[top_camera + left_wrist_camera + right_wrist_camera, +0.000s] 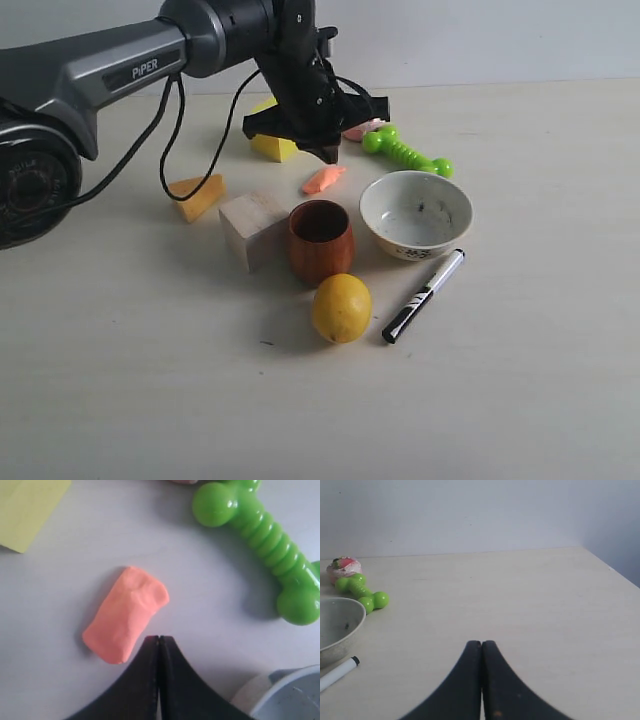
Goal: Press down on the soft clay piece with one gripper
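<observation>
Salmon-orange and small, the soft clay piece (323, 179) is lying on the pale table (520, 380), between the yellow block (272, 146) and the white bowl (400, 243), just behind the brown wooden cup (321, 240). We are seeing the left gripper (328, 155) pointing down over it, with the black fingers pressed together so that no gap is showing between them. In the exterior view the closed tip is hanging just above the far edge of the lump, and a thin strip of table seems to be separating them.

From the left wrist, the left gripper (158, 639) is showing only a hairline seam between its jaws, and it is holding nothing. The tip is showing right beside the lower edge of the clay (126, 621); it is hovering above the table, not touching the clay. The green bone toy (260, 535) is lying well to one side.

The right gripper (481, 644) is also closed and empty, hovering over bare table, well apart from the bowl (340, 630) and the marker (337, 672).
</observation>
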